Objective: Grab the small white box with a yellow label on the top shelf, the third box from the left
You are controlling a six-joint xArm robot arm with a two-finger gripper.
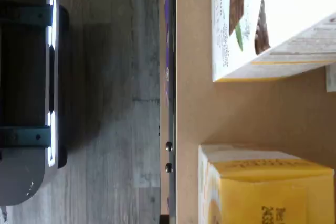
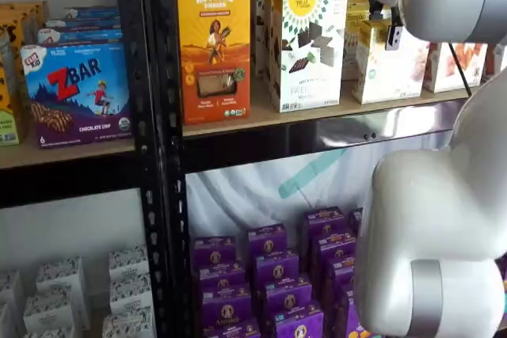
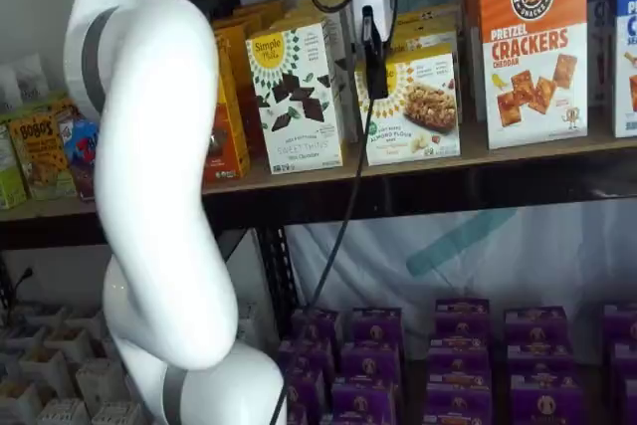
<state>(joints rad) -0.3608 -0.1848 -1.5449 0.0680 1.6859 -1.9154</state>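
Note:
The small white box (image 3: 413, 106), with a yellow top and a sunflower logo, stands on the top shelf (image 3: 518, 151) right of a taller white box. In both shelf views my gripper (image 3: 381, 69) reaches it from above. One black finger (image 3: 375, 62) lies along the box's left front edge, and the other finger is hidden. From the other side, the box (image 2: 388, 65) shows with a dark part of the gripper (image 2: 394, 36) over its upper front. In the wrist view the box's yellow top (image 1: 262, 187) sits on the tan board (image 1: 194, 103).
A tall white box with dark shapes (image 3: 299, 97) stands close on the left, an orange cracker box (image 3: 532, 47) on the right. An orange-yellow box (image 2: 214, 37) stands further left. Purple boxes (image 2: 269, 275) fill the lower shelf. My white arm (image 3: 149, 196) blocks much of the view.

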